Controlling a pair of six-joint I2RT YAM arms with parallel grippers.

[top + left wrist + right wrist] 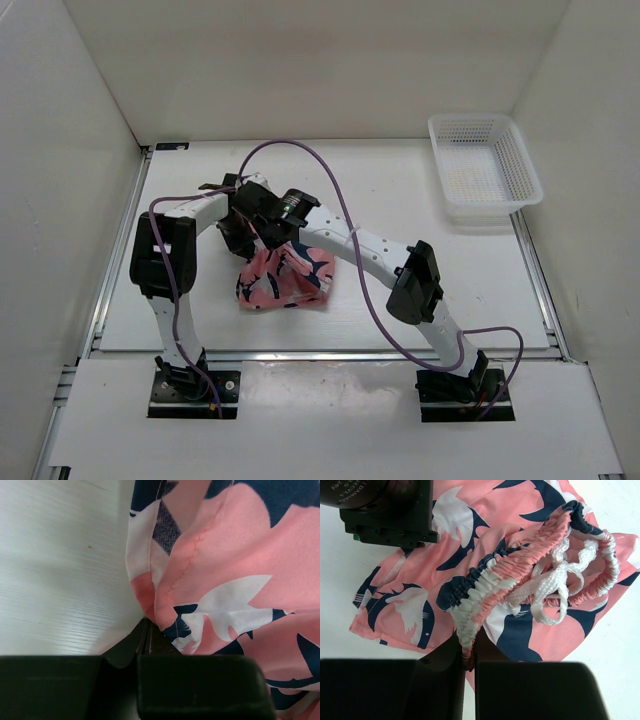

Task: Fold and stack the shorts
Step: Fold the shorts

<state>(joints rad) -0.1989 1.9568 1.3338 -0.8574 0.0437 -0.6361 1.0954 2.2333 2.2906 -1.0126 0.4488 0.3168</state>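
While gripped at two edges, shorts [283,278] sit bunched

Left claw [145,630] clenched on a hem, right claw [467,650] on the waistband. Shorts lie crumpled on the tabletop [420,300], well apart from the basket [470,120]; cloth trails from both claws into the crumpled pile.

Both arms reach forward and meet in the middle, wrists almost touching. The left arm [160,255] climbs from its base, folds at the elbow and sends its forearm off to the right, wrist tipped down. On the left gripper [147,630], the fingers [200,690] are pressed together with a hem of the shorts [225,580] pinched at their tips. The right arm [365,248] leans left in one long arch, its wrist just beside the other. The right gripper [468,652] is clamped too, fingers tight on the gathered waistband.
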